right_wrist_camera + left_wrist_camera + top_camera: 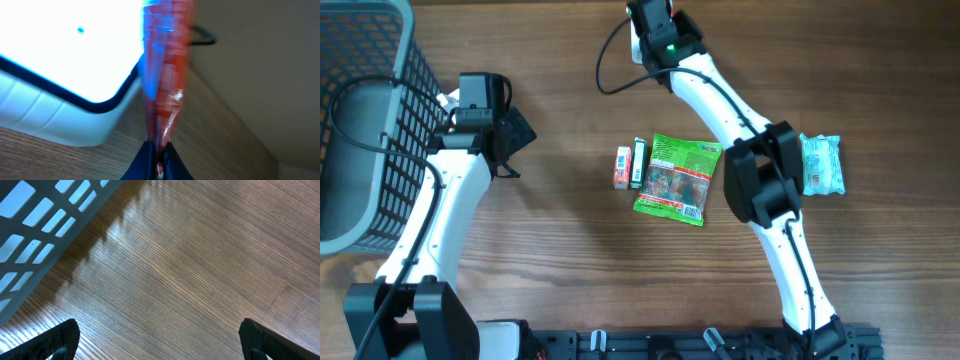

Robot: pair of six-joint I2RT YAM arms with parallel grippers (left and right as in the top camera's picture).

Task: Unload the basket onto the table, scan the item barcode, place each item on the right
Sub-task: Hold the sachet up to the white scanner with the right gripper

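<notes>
Right gripper (159, 159) clenched on a crinkly red-and-blue plastic packet (162, 70) at the far edge of the brown wooden table (570, 250).
Nearest the base, a green foil snack bag (675, 178), a slim dark packet (638, 163) and a small orange-and-white box (622, 167) lie side by side, a pale teal pouch (820, 163) apart from them; the left gripper (159, 340) hangs released beside the grey mesh basket (365, 120); farthest, the held packet stands upright just beside a white housing with a bright panel (55, 120).

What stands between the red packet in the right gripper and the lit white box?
Nothing visible. The red packet, pinched in the right gripper, is held right beside the lit white box.
</notes>
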